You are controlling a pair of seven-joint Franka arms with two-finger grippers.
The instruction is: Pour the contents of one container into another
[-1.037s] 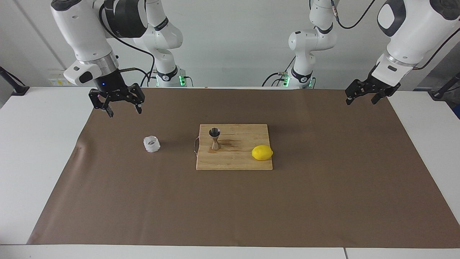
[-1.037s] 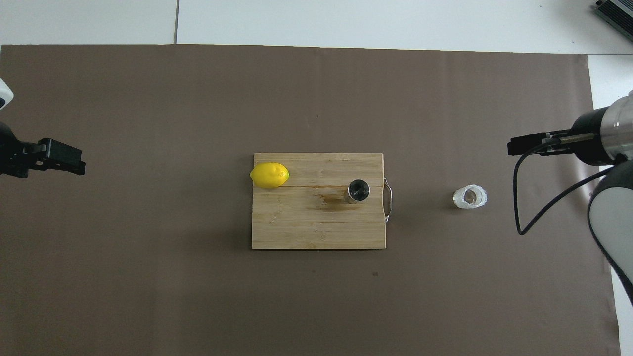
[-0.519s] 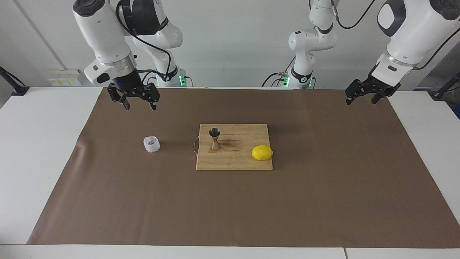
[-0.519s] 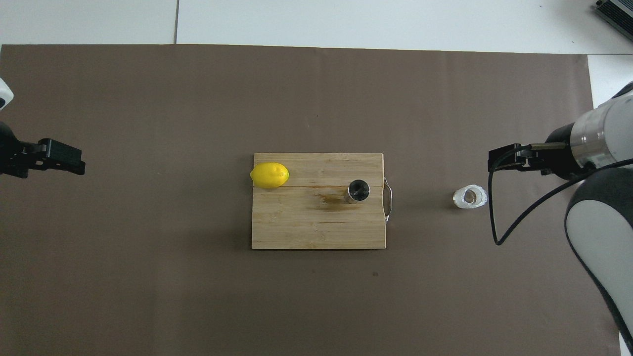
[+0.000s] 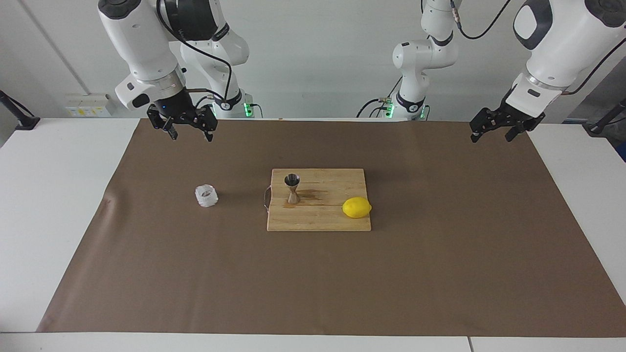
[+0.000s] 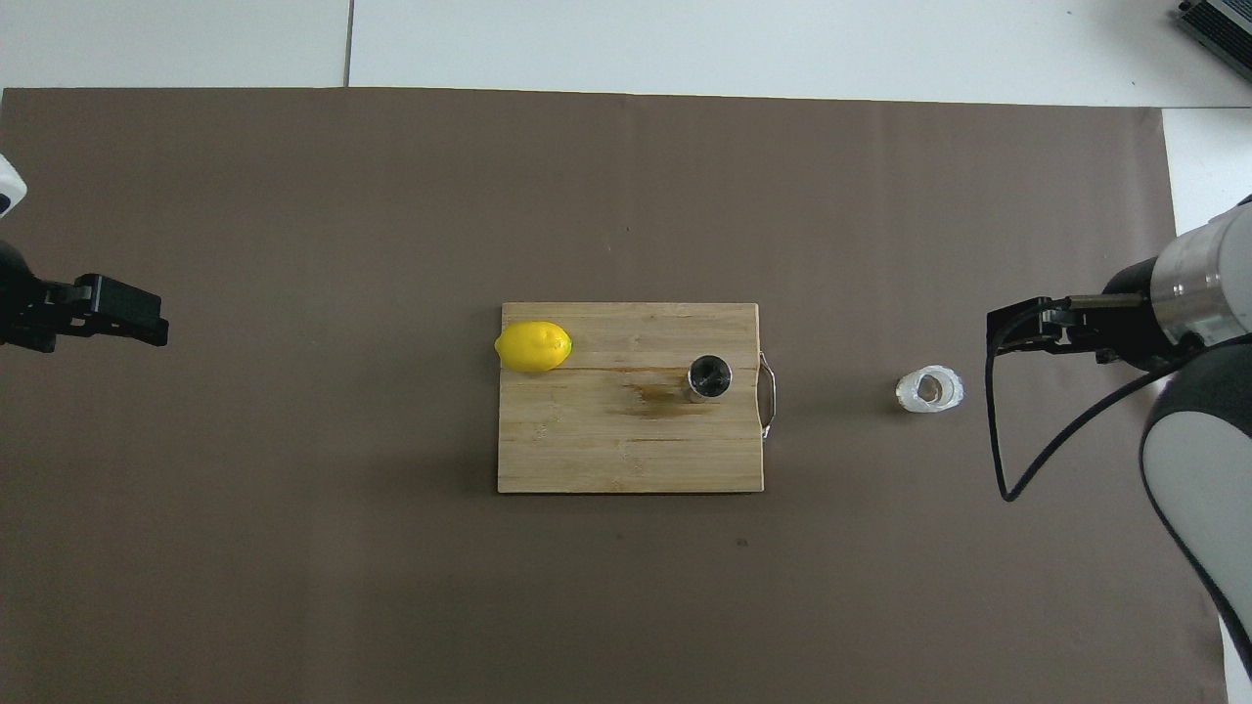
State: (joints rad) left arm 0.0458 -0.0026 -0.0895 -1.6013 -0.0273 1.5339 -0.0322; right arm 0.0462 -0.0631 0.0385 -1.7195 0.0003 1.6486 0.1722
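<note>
The small clear textured glass cup (image 5: 206, 195) (image 6: 929, 389) sits on the brown paper, between the board and the right arm's end of the table. The steel hourglass jigger (image 5: 292, 188) (image 6: 708, 378) stands upright on the wooden cutting board (image 5: 332, 220) (image 6: 606, 450), by its handle end. My right gripper (image 5: 190, 136) (image 6: 1017, 328) hangs open and holds nothing, up over the paper beside the cup and apart from it. My left gripper (image 5: 491, 138) (image 6: 137, 318) waits open over the paper's edge at the left arm's end.
A yellow lemon (image 5: 356, 207) (image 6: 533, 346) lies on the board's corner toward the left arm's end. A dark stain marks the board beside the jigger. Brown paper (image 5: 440, 274) covers most of the white table.
My right gripper has swung in from the right arm's end toward the cup. The left arm, cup, jigger and lemon have not moved.
</note>
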